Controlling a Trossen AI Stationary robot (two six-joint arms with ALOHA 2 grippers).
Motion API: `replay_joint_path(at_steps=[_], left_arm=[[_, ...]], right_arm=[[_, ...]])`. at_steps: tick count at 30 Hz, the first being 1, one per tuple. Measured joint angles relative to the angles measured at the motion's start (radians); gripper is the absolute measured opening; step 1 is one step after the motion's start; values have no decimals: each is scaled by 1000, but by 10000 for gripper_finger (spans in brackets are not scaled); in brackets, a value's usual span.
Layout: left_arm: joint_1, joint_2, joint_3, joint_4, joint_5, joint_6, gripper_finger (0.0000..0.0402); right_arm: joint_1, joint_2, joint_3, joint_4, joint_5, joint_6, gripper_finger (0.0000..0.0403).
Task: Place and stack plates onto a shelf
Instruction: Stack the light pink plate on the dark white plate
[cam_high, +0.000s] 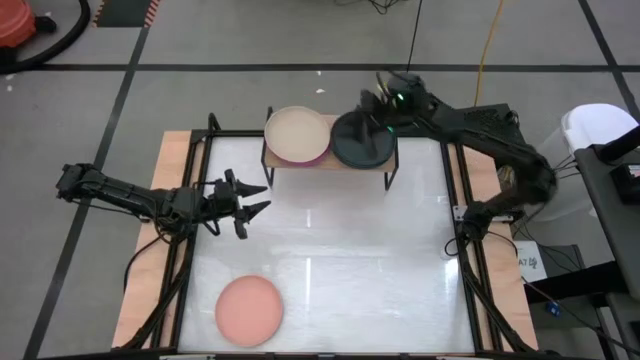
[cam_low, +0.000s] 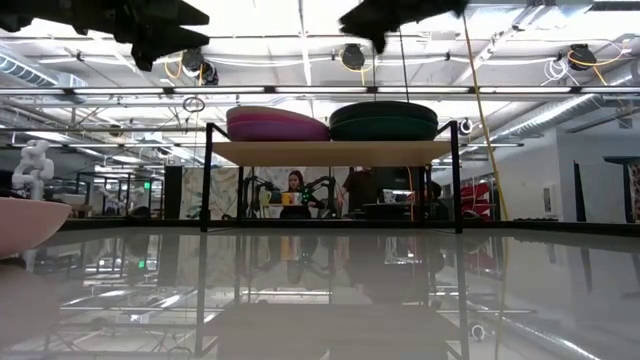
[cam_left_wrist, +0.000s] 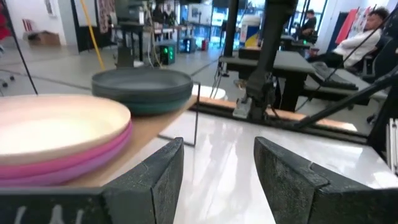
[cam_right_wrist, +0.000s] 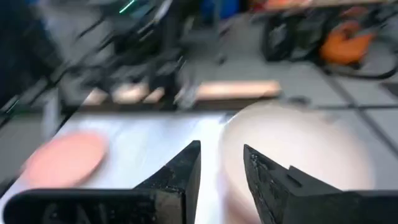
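The shelf (cam_high: 330, 160) stands at the table's far edge. On its left half sits a stack with the beige plate (cam_high: 297, 134) on top of a magenta and a purple plate (cam_low: 277, 125). On its right half sits a dark stack of teal and charcoal plates (cam_high: 360, 142). The salmon pink plate (cam_high: 249, 310) lies flat on the table near the near left corner. My left gripper (cam_high: 250, 197) is open and empty over the table, left of and nearer than the shelf. My right gripper (cam_high: 372, 108) hovers above the dark stack, open and empty.
The white tabletop (cam_high: 340, 260) has a black frame and wooden side strips. Thin black shelf legs (cam_low: 206, 175) stand at the far edge. People sit in the room beyond the table. A white bin (cam_high: 600, 125) is off the table's right side.
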Motion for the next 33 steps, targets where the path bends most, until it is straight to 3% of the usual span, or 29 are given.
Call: replay_joint_path(at_steps=[3,7,13,17,20,24,33], left_arm=[[1,0,0,-17,1,-8,200],[1,7,0,-4,-9,4,200],[1,47,0,28,-15,20,200],[1,97,0,51,-22,15,200],[1,147,0,51,-22,-65,200],[1,214,38,-46,29,-133,200],[1,425,538,-839,352,-292,200]], right_arm=[[72,-139,-120,-100,4,-58,105],[194,-332,-415,0,52,-25,105],[348,-565,-905,478,197,170,105],[410,-633,-1131,857,262,196,105],[418,-664,-1211,989,288,220,105],[414,-699,-1224,967,291,261,105],[414,-710,-1224,953,288,254,105]])
